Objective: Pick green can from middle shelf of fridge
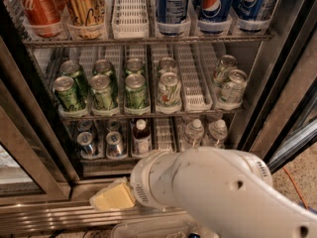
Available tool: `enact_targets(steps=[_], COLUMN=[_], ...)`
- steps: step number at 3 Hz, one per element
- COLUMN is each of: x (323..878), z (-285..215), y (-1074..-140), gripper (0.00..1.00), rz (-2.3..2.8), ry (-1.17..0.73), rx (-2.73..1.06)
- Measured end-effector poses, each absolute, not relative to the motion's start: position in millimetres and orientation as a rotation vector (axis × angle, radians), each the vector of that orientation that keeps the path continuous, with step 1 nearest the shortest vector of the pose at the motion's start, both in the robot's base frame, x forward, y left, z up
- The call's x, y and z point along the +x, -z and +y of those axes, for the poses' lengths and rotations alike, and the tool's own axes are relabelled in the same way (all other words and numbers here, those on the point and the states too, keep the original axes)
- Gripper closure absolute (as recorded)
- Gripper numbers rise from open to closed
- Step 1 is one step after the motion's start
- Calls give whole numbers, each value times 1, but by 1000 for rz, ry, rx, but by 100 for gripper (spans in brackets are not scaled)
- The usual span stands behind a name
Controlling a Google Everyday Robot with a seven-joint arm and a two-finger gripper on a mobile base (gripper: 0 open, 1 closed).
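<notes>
The fridge stands open in front of me, with a dark door frame (34,133). On the middle shelf (148,114), dark green cans stand in three lanes at the left, with front cans at the far left (68,94), beside it (102,92) and in the third lane (135,90), and more behind them. A paler white-and-green can (169,89) stands to their right, and silver-white cans (232,87) at the far right. My gripper (111,197), tan-coloured on the white arm (213,192), is low in front of the steel base, well below the green cans and apart from them.
The top rack holds red cans (37,6), gold cans (84,6), an empty white tray (130,9) and blue Pepsi cans (214,4). The bottom rack holds silver cans (86,144) and small bottles (141,138). A glass door (292,108) stands open at the right.
</notes>
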State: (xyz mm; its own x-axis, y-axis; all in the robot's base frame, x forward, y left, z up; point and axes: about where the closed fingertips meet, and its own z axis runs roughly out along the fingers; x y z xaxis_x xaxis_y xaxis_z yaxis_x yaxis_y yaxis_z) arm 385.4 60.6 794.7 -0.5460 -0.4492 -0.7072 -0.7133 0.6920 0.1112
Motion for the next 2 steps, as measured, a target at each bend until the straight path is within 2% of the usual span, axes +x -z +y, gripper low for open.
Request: enact_targets(steps=[1,2], x=[393,396], z=[58,60], y=[-798,-800], gripper=[0,0], rz=[2209,2224], ry=[-410,-419], rx=[-806,-752])
